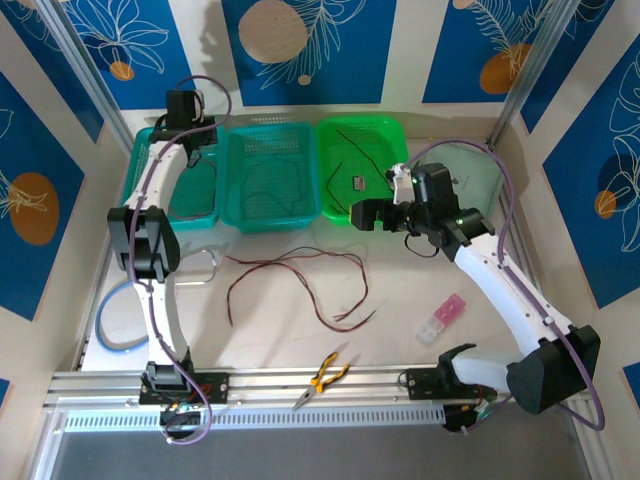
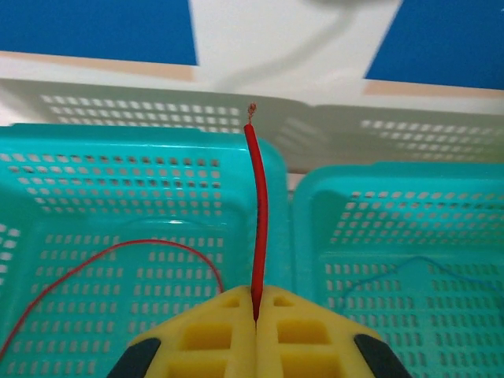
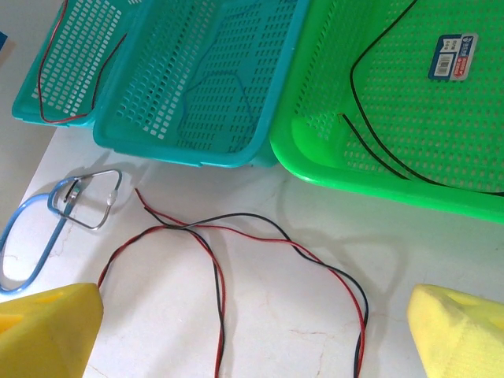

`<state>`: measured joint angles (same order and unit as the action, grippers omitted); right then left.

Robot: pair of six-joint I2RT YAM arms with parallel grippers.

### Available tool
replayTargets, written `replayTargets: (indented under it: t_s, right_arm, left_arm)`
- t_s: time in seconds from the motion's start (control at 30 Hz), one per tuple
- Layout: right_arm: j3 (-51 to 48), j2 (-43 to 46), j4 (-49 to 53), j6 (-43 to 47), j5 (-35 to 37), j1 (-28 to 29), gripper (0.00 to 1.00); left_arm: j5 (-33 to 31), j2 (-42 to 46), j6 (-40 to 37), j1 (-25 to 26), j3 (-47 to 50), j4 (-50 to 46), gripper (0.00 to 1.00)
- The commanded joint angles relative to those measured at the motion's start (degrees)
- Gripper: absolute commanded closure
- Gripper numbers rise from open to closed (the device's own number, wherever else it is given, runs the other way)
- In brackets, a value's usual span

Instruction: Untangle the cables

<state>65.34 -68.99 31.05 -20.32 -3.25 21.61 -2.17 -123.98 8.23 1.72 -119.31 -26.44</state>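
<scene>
From above, we see three perforated baskets in a row at the table's twelve o'clock: a teal basket [image 1: 200, 190] at eleven, a second teal basket [image 1: 270, 140] at centre and a green basket [image 1: 385, 160] at one. A barcode label [image 3: 453, 55] lies flat on the green basket's floor. Yellow-handled pliers [image 1: 322, 378] rest at six o'clock, by the aluminium rail [image 1: 100, 382]. A small pink-and-clear box [image 1: 441, 319] sits at four. At eight, a light-blue tube loop [image 3: 24, 236] joins a wire clip [image 3: 116, 187].

Blue-and-white barcode sticker [image 3: 453, 55] in green basket [image 3: 472, 134], print unreadable
</scene>
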Motion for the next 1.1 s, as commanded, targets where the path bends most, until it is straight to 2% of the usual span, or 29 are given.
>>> replayTargets:
  t_s: [0.0,0.17,0.33,0.47,0.53,0.6,0.7,0.93,1.07]
  right_arm:
    - [-0.7,2.1,0.5,-0.9,-1.1,-0.4,0.01]
    - [-0.9,2.2,0.7,-0.6,-0.8,-0.5,0.01]
    - [-0.9,2.2,0.2,-1.1,-1.0,-0.5,0.01]
    - [-0.8,2.3,0.6,-1.0,-1.0,-0.5,0.01]
    - [-0.9,2.4,0.8,-0.9,-0.9,-0.5,0.01]
    - [-1.2,2.6,0.9,-0.9,-1.0,-0.5,0.01]
    - [-1.4,2.7,1.1,-0.9,-1.1,-0.6,0.01]
    - [-1.2,2.5,0.8,-1.3,-1.4,-0.5,0.01]
    - [-1.3,2.3,0.6,-1.5,-1.6,-0.3,0.01]
  left_arm:
    - [10.3,-0.1,0.3,-0.1,-2.3,-0.5,1.00]
    - [17.7,1.1,0.7,0.2,-2.9,3.1,1.00]
    - [24.7,2.7,4.9,0.1,-0.3,10.1,1.00]
    - [28.9,1.7,6.0,0.0,-0.4,9.7,1.00]
    - [25.4,2.0,5.9,0.0,1.1,8.4,1.00]
    - [18.8,3.4,5.5,0.0,4.1,7.7,1.00]
    - [17.8,5.7,5.8,-0.9,9.2,11.2,1.00]
    - [12.2,4.6,16.0,-6.0,7.2,3.5,1.00]
    - [7.6,6.9,17.9,-7.8,11.2,5.6,1.00]
